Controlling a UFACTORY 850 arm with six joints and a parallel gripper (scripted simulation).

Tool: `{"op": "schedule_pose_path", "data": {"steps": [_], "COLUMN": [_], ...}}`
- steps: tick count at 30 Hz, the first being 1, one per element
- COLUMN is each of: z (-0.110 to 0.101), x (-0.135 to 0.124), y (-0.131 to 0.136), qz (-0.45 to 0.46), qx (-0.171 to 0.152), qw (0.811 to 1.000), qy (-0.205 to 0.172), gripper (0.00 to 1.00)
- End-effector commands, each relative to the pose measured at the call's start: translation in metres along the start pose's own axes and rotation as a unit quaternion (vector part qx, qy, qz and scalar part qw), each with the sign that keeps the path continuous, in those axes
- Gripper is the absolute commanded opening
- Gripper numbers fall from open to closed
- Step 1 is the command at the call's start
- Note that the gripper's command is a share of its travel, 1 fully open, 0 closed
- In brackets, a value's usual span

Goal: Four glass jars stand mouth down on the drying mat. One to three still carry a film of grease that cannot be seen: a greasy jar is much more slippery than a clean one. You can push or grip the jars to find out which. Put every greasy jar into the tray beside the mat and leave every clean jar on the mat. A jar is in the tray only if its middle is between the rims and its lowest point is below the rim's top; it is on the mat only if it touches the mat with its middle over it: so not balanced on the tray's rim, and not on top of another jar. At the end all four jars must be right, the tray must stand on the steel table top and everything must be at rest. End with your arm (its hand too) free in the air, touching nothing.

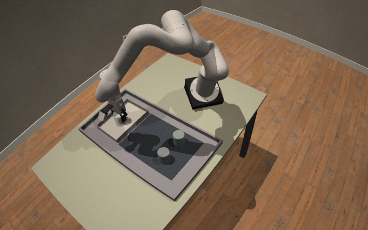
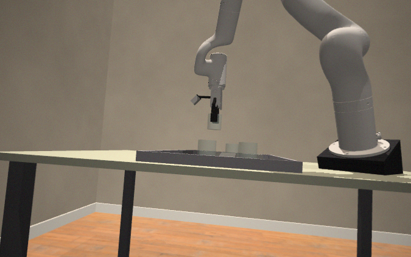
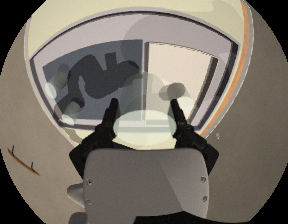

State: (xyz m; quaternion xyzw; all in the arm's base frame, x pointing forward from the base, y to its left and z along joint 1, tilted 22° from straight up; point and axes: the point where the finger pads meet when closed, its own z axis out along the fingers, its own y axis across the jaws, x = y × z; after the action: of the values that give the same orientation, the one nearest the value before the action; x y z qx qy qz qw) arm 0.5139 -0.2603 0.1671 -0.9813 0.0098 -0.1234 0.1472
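Currently pinched: one jar (image 1: 117,116) (image 2: 214,125) (image 3: 145,127), between the two fingers of the gripper (image 1: 118,117) (image 2: 214,120) (image 3: 144,106), raised.
Mat (image 1: 156,125) (image 3: 127,52): two jars standing apart; from the nearer jar (image 1: 163,155) (image 2: 206,147) (image 3: 71,111) in the top view, the farther jar (image 1: 178,137) (image 2: 248,149) (image 3: 57,81) lies toward 1 o'clock.
Tray (image 1: 134,110) (image 3: 175,60): one, toward 10 o'clock from the mat's centre in the top view.
Jar in tray (image 2: 231,148) (image 3: 185,103): one, toward 3 o'clock of the pinched one's upper part in the wrist view.

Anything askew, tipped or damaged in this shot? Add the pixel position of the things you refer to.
Nothing stands out. Two jars (image 1: 178,137) (image 1: 163,155) stand upright on the mat (image 1: 150,128) (image 3: 95,55), another is held level in the jaws above, and I see no spill or breakage.
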Motion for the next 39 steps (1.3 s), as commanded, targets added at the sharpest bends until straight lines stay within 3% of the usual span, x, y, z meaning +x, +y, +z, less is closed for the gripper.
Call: {"op": "schedule_pose_path", "data": {"steps": [1,35,39], "z": [-0.001,-0.001,-0.001], "x": [0.002,0.012,0.012], "y": [0.012,0.111,0.111], "qz": [0.000,0.000,0.000], "qx": [0.000,0.000,0.000], "qw": [1.000,1.000,1.000], "qy": [0.001,0.001,0.001], "gripper": [0.00,0.00,0.00]}}
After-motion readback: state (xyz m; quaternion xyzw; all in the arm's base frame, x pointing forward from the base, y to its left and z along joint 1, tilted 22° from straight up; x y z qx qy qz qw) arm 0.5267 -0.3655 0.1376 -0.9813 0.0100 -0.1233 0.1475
